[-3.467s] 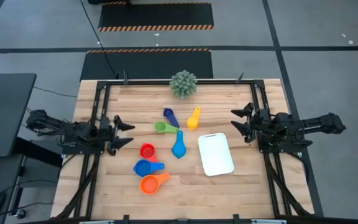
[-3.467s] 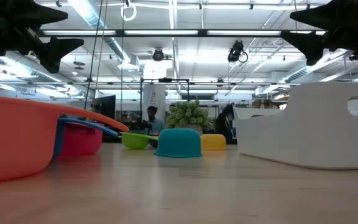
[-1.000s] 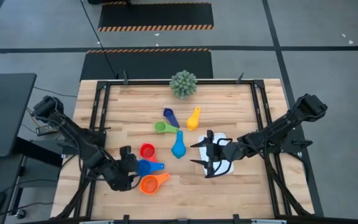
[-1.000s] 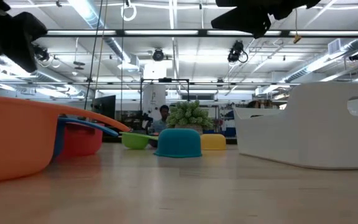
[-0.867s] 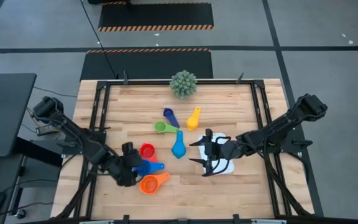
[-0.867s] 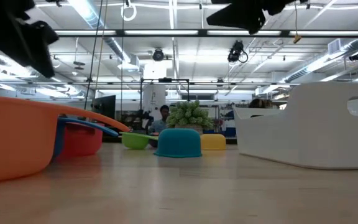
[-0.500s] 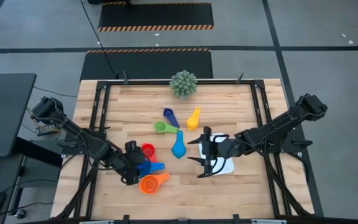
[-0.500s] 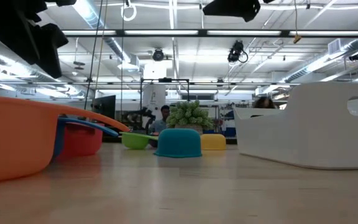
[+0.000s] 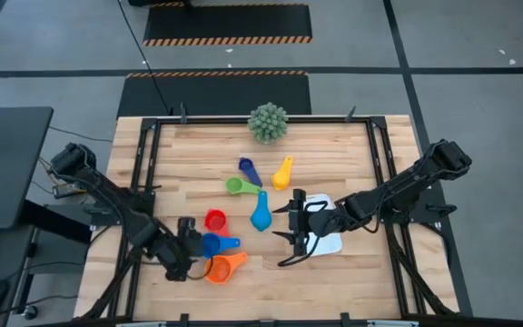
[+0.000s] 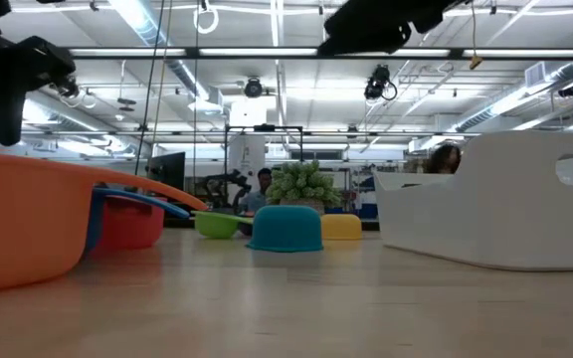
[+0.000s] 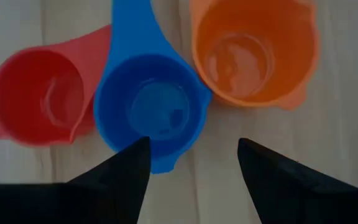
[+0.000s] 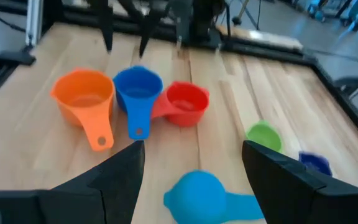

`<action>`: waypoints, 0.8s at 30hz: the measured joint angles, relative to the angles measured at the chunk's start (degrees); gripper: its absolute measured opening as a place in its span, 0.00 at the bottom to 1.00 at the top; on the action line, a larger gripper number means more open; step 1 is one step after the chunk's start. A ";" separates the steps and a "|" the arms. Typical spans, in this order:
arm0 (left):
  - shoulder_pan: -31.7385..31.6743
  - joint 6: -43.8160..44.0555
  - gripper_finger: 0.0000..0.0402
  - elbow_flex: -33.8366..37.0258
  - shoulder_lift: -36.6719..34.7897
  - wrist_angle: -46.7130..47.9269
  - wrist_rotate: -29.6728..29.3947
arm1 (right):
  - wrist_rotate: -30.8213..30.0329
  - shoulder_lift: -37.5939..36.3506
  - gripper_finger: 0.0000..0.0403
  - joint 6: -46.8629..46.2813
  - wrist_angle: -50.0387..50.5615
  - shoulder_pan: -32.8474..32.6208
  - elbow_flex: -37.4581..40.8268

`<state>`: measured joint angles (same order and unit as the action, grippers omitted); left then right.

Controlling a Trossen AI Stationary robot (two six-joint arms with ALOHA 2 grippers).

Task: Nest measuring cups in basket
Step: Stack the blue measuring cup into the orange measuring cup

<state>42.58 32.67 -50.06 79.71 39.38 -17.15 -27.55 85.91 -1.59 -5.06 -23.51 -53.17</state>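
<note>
- The orange cup [image 11: 253, 53], blue cup [image 11: 151, 112] and red cup [image 11: 39, 99] sit in a touching row, each hollow and holding nothing.
- The left gripper [image 11: 191, 168] hangs over the blue cup, fingers spread, grasping nothing.
- The basket [image 9: 327, 238] lies well apart from the blue cup, mostly hidden under the right gripper [image 9: 291, 229], whose fingers are spread and bare.
- Beyond the blue cup lie the light blue cup [image 9: 261, 214], green cup [image 9: 237, 186], purple cup [image 9: 248, 169] and yellow cup [image 9: 282, 173].
</note>
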 joint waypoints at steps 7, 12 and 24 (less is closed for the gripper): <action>-0.37 1.54 0.61 -0.56 3.17 -0.32 0.58 | 0.15 -0.07 0.69 0.35 -0.42 1.23 0.00; -1.79 1.27 0.61 -4.54 5.01 -0.17 2.79 | 0.21 -0.04 0.69 0.60 -0.88 2.40 0.00; -0.45 -12.49 0.60 -7.74 12.33 6.48 2.47 | 1.70 -0.04 0.69 0.70 -0.86 2.73 0.00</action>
<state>42.13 20.18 -57.80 92.03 45.86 -14.69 -25.85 85.86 -0.89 -5.91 -20.78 -53.17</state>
